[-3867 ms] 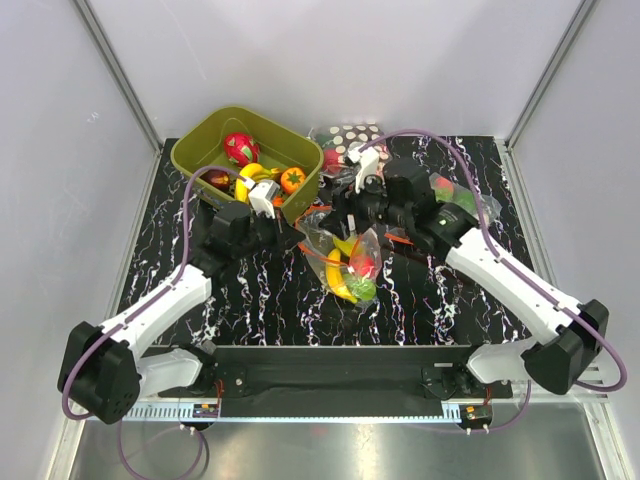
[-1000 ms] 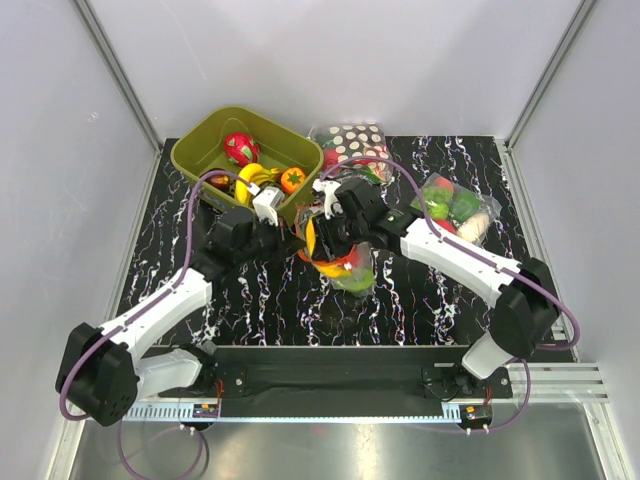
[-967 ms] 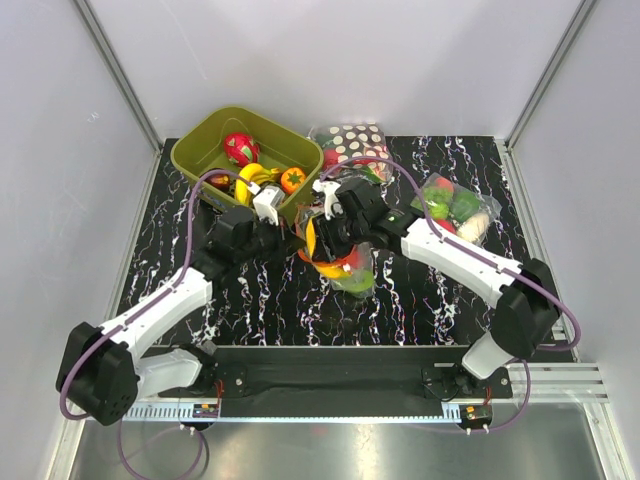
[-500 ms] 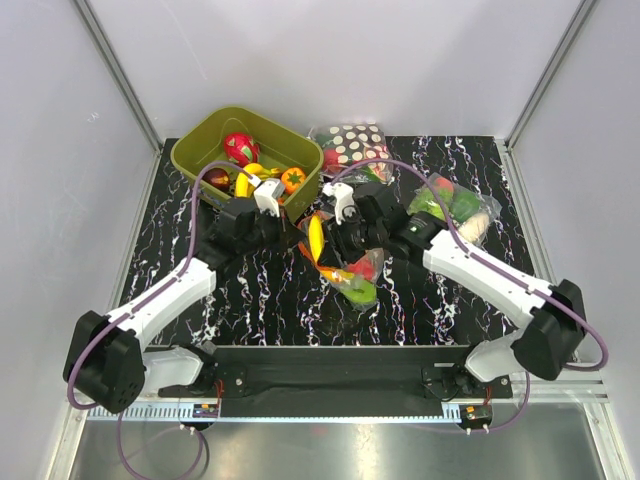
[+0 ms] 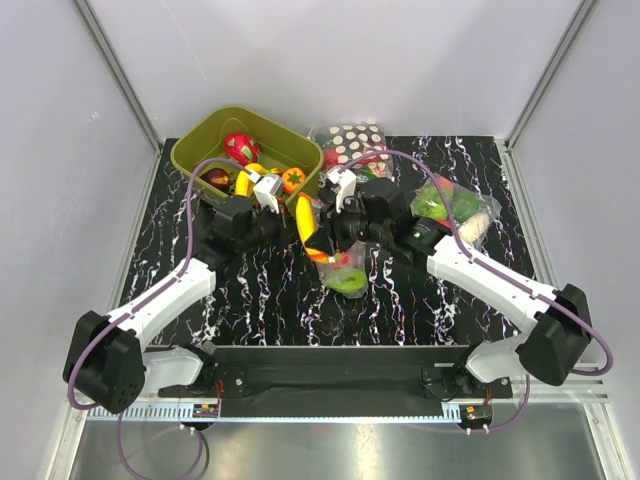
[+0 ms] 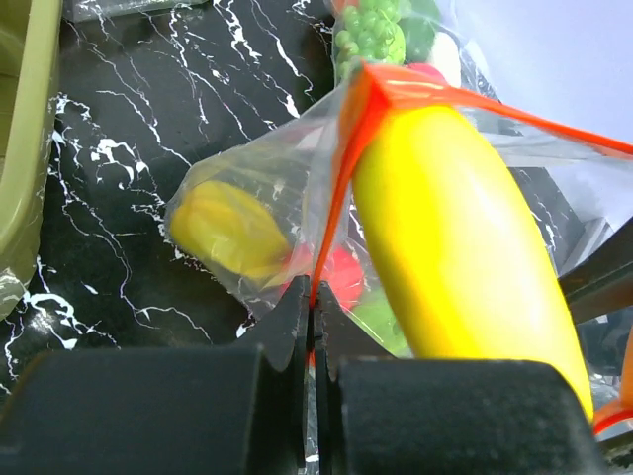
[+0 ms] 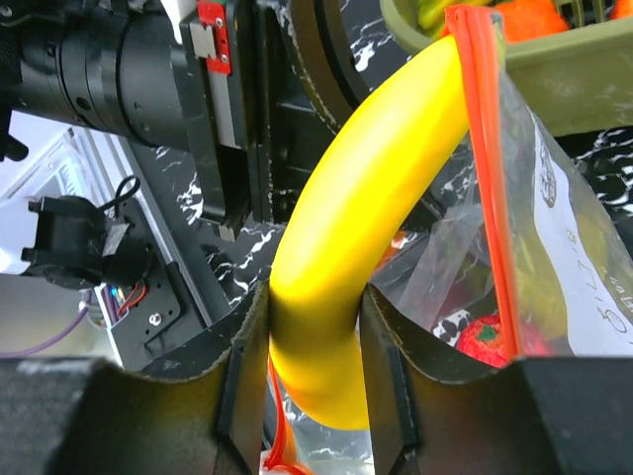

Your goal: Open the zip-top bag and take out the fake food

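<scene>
The clear zip-top bag (image 5: pixel 345 268) with an orange-red zip strip (image 6: pixel 346 158) hangs open at the mat's middle. My left gripper (image 6: pixel 313 297) is shut on the strip's edge. My right gripper (image 7: pixel 315 332) is shut on the yellow banana (image 7: pixel 371 198), which sticks up out of the bag's mouth; it also shows from above (image 5: pixel 306 226). Inside the bag I see a yellow lemon-like piece (image 6: pixel 227 230), a red round fruit (image 7: pixel 490 336) and a green piece (image 5: pixel 348 281).
An olive-green bin (image 5: pixel 199 143) with a dragon fruit toy (image 5: pixel 240 146) and other toys stands at the back left. A polka-dot bag (image 5: pixel 352 137) lies behind. A bag of green and red vegetables (image 5: pixel 450 205) lies at the right.
My right gripper has pulled the banana up and to the left, further out of the bag. The left gripper keeps hold of the zip strip and has shifted slightly back.
</scene>
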Motion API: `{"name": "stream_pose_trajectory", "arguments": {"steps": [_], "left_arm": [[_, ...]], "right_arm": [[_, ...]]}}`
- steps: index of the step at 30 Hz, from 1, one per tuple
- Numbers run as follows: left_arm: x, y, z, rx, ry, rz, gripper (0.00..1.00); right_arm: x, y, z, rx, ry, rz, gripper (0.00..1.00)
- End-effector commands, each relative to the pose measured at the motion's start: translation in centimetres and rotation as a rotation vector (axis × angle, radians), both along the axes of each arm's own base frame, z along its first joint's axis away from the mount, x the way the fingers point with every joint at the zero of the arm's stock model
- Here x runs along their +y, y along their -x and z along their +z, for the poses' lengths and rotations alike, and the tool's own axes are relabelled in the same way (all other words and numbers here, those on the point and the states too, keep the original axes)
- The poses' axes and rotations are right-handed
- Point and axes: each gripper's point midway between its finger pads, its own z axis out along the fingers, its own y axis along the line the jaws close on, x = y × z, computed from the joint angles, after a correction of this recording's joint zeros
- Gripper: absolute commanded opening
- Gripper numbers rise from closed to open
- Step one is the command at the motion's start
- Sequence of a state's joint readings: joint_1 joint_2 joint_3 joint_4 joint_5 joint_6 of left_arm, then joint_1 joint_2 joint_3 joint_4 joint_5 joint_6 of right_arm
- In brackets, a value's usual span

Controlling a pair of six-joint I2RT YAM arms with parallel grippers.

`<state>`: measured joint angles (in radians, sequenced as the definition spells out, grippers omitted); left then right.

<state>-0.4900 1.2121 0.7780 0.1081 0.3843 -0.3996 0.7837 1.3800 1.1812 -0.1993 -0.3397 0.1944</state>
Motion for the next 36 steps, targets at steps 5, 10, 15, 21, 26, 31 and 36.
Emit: {"name": "stream_pose_trajectory", "arguments": {"steps": [5,10,15,21,26,31,36], "left_arm": [[0.8,0.1,-0.5,-0.021,-0.066,0.012,0.00],[0.5,-0.3,-0.2,-0.017,-0.057,0.015,0.00],[1.0,-0.9,-0.1,-0.013,-0.054,0.042,0.00],[1.6,-1.3,-0.8,0.006,-0.065,0.070,0.00],[2.1,-1.8,-0.3,0.009,-0.034,0.085,0.00],[1.8,-1.6,0.4,-0.004,-0.018,0.055,0.00],[2.5,-2.2,0.4,-0.010,-0.043,0.081,0.00]], "right_arm": [[2.1,0.3,6.3,-0.120,-0.141,0.109,0.23],[2.4,2.5,5.6,-0.041,-0.120,0.225,0.23],[2.3,3.2,3.4,0.030,-0.076,0.252,0.22],[1.8,4.4,4.7,-0.002,-0.112,0.296,0.21],[1.4,5.3,4.1,0.026,-0.075,0.337,0.21],[1.3,5.3,3.8,0.024,-0.071,0.337,0.21],[1.7,6.2,4.0,0.055,-0.068,0.412,0.22]]}}
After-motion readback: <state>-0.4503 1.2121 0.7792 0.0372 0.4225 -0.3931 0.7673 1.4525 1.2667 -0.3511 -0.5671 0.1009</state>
